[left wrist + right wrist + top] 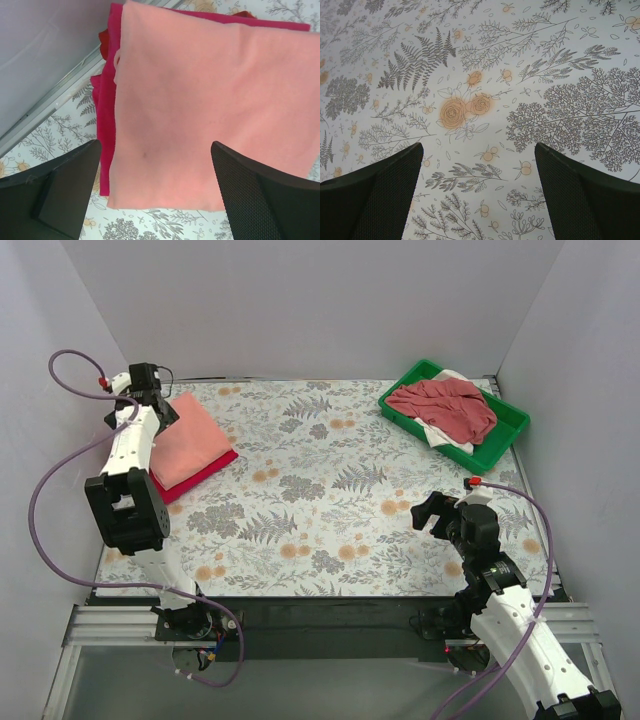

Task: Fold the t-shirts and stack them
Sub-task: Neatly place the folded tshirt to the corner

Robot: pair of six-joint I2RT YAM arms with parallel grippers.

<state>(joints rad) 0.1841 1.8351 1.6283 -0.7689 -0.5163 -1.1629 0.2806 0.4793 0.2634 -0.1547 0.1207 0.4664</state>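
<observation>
Hovering at the far-left corner, left gripper (155, 150) is spread wide over the salmon-pink t-shirt (200, 100) stacked on the crimson-red t-shirt (106, 125); right gripper (477, 147) spread too, near-right corner.

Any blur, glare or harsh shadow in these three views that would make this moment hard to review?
Top external: even, soft light, no glare, only faint shadows on the floral table. Left wrist: the salmon-pink shirt is slightly soft, colour bright but not blown out; the left fingers are dark. Right wrist: the table print is sharp, the right fingers dark yet their mesh shows.
</observation>
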